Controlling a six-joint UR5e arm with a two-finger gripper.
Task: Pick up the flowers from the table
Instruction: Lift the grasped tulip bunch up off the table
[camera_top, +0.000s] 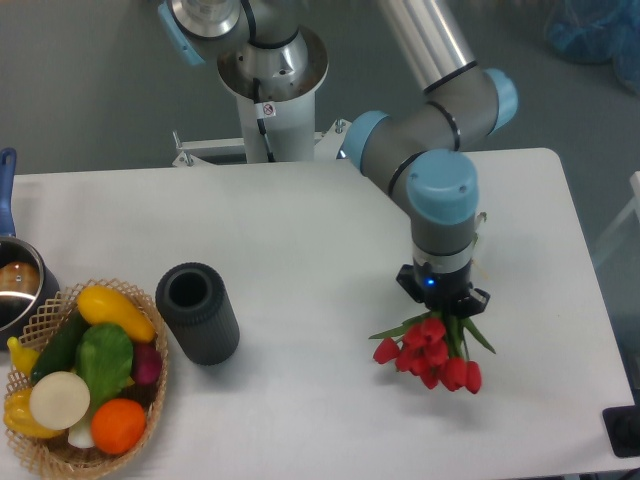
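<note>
The flowers (430, 360), a small bunch of red tulips with green stems and leaves, are over the right front of the white table (300, 230). The buds point toward the front and left. My gripper (447, 312) is directly over the stem end of the bunch, pointing down. Its fingers are hidden behind the wrist body and the leaves, so I cannot tell whether they are closed on the stems or whether the bunch is touching the tabletop.
A black ribbed cylinder (198, 312) lies left of centre. A wicker basket (60, 460) of fruit and vegetables is at the front left corner, with a pot (15, 285) behind it. The robot base (270, 90) is at the back edge.
</note>
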